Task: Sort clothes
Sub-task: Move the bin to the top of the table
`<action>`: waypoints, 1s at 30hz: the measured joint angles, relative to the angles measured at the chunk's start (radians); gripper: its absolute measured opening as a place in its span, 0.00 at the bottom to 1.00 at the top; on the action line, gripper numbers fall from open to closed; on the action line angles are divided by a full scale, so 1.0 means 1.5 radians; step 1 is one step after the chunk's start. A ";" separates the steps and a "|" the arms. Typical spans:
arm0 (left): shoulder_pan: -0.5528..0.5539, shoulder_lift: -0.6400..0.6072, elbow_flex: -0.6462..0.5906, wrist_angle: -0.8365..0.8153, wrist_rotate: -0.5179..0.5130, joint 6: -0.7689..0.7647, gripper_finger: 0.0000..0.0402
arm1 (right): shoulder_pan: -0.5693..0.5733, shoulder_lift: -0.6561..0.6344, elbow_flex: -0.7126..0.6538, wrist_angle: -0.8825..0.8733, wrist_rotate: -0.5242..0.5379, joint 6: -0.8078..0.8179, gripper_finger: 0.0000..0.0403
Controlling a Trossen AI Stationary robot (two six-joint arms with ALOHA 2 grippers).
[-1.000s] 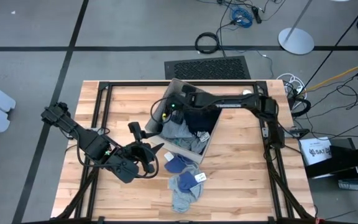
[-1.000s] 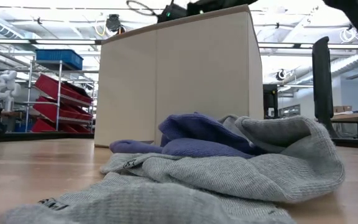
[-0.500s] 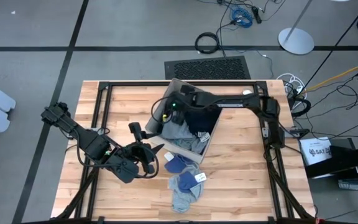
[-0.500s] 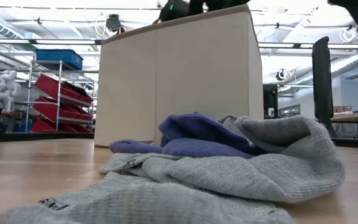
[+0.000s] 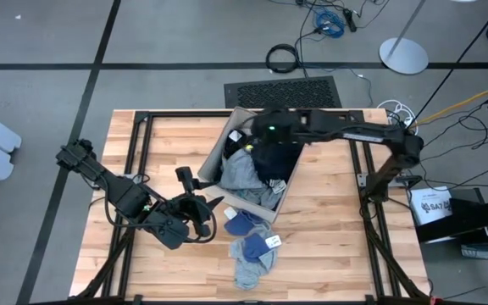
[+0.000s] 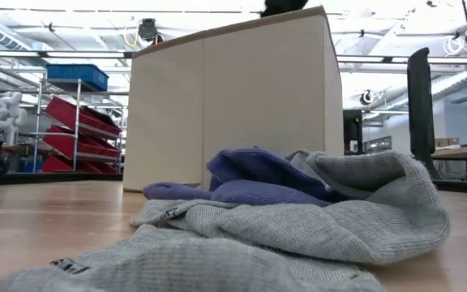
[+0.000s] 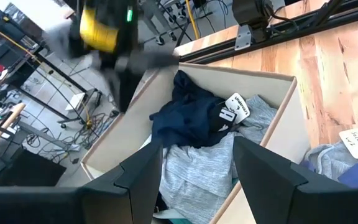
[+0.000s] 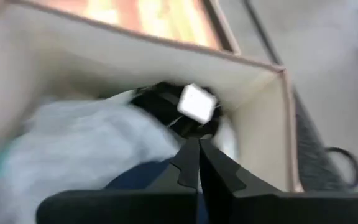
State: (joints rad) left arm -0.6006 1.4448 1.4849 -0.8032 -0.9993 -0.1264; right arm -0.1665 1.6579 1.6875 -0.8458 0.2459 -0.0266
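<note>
Clothes [image 5: 252, 258], grey and blue, lie crumpled beside the box [image 5: 284, 196]; right gripper [image 8: 197, 163] closed empty.

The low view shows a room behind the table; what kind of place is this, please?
Probably a workshop or robotics lab. Behind the beige box stand metal shelves with red bins and a blue crate, a small white robot sits at the far left, and bare ceiling beams run overhead.
</note>
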 joint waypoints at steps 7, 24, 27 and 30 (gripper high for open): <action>0.000 0.000 -0.003 -0.002 0.030 -0.014 0.52 | 0.079 -0.085 0.000 -0.105 -0.075 0.043 0.00; 0.005 0.000 -0.004 -0.009 0.057 -0.023 0.52 | 0.413 -0.094 -0.199 0.112 -0.009 0.143 0.00; 0.005 0.000 -0.004 -0.009 0.056 -0.025 0.52 | 0.416 -0.093 -0.202 0.110 0.047 0.170 0.00; 0.007 0.000 -0.004 -0.009 0.056 -0.033 0.52 | 0.411 -0.092 -0.202 0.099 0.056 0.186 0.00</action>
State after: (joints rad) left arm -0.5907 1.4452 1.4784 -0.8165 -0.9150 -0.1764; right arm 0.4505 1.5195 1.3846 -0.6971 0.3301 0.2520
